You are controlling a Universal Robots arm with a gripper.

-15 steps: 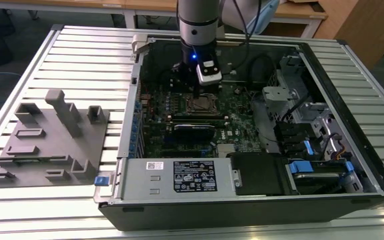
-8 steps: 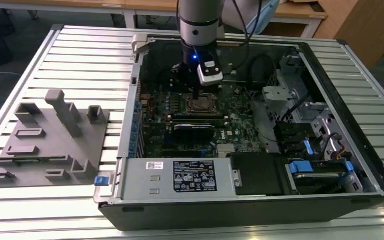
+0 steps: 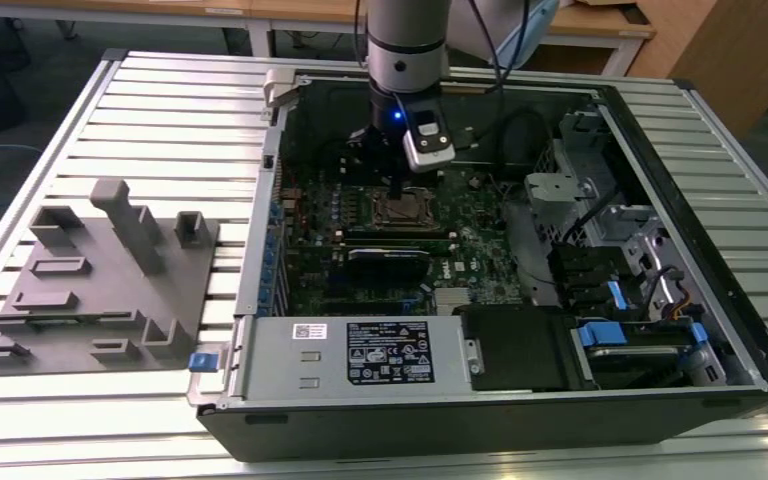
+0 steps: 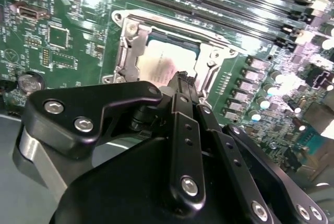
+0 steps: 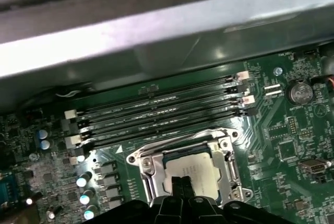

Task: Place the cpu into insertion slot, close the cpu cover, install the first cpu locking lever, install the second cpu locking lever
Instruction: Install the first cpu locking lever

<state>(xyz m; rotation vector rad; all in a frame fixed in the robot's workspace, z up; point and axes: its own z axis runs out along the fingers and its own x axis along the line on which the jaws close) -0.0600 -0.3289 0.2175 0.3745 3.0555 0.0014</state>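
The cpu (image 5: 201, 169) lies in the insertion slot (image 3: 404, 210) on the green motherboard (image 3: 311, 262), its dull silver top showing through a square window. The cpu cover (image 5: 147, 174), a silver frame, lies flat around it. My gripper (image 5: 180, 187) hangs just above the near edge of the slot with its black fingers pressed together, nothing visible between them. In the second wrist view the cpu (image 4: 162, 62) and the cpu cover (image 4: 130, 41) sit just beyond the gripper (image 4: 182, 80). In the exterior view the gripper (image 3: 395, 188) points straight down into the open computer case.
Long memory slots (image 5: 162, 109) run beside the socket. A grey power supply box (image 3: 357, 352) sits at the case's front and drive bays with blue tabs (image 3: 611, 332) at the exterior view's right. A grey fixture plate (image 3: 91, 280) rests on the slatted table at the left.
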